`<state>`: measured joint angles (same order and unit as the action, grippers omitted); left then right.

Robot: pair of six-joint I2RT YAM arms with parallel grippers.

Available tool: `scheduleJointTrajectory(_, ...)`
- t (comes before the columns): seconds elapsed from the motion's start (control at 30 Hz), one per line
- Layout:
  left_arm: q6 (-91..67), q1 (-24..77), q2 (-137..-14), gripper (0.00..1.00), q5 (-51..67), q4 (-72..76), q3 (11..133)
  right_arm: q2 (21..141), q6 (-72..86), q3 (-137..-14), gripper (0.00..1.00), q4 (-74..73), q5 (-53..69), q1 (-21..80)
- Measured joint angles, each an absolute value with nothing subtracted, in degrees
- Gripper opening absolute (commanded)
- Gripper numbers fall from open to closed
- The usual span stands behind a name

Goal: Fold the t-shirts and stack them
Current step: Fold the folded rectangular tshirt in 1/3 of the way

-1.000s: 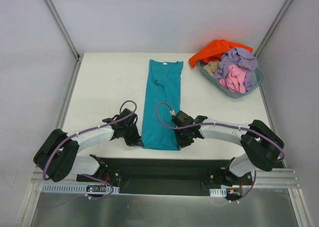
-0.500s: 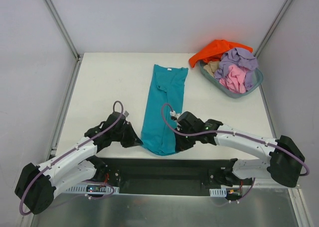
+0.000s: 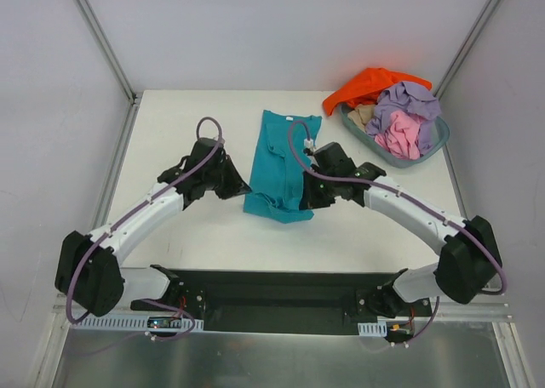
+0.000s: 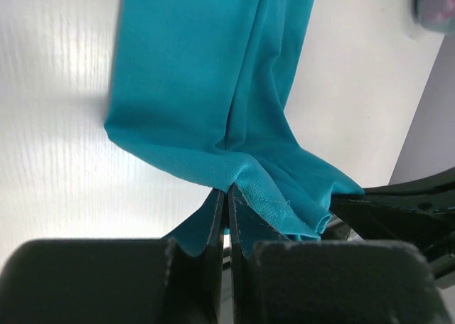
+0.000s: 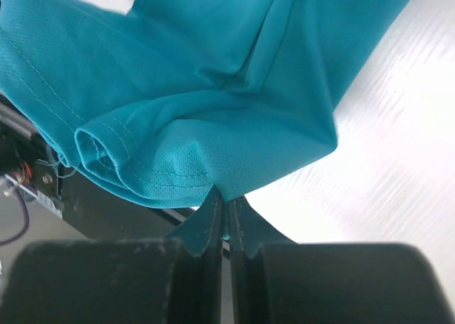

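Note:
The teal t-shirt (image 3: 281,162) lies as a long folded strip in the middle of the table, its near end lifted and doubling back over itself. My left gripper (image 3: 239,185) is shut on the near left corner of the teal t-shirt (image 4: 213,111). My right gripper (image 3: 308,194) is shut on the near right corner of the teal t-shirt (image 5: 213,89). Both hold the hem above the table. The orange t-shirt (image 3: 368,84), lavender t-shirt (image 3: 409,101), pink t-shirt (image 3: 398,135) and beige t-shirt (image 3: 364,116) are piled at the back right.
The grey-blue round basin (image 3: 436,139) holding the piled shirts stands at the back right corner of the white table (image 3: 187,128). A black rail runs along the near edge by the arm bases.
Both grippers have lifted the near hem of the teal t-shirt from the table's near edge and carried it toward the far side, so the strip now looks shorter.

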<state>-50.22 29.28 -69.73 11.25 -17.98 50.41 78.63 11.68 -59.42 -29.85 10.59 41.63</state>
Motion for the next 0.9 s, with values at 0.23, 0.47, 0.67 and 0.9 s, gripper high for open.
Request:
scheduleJointTrajectory(0.23,-46.8,24.1,-81.7,0.00,13.3,-17.4,60.0,87.2,9.4,-69.1,0.04,-31.1,12.3,34.6)
scheduleJointTrajectory(0.47,-44.3,21.9,-92.6,0.00,16.8,-16.7,69.5,95.2,7.9,-77.3,0.03,-31.2,14.1,31.0)
scheduleJointTrajectory(0.67,-43.5,19.2,-101.3,0.00,19.9,-16.5,75.3,100.9,7.0,-81.2,0.05,-31.6,14.8,27.7)
scheduleJointTrajectory(0.9,-42.8,17.1,-109.2,0.01,22.6,-16.4,81.2,108.7,6.3,-86.3,0.08,-31.4,17.1,24.1)
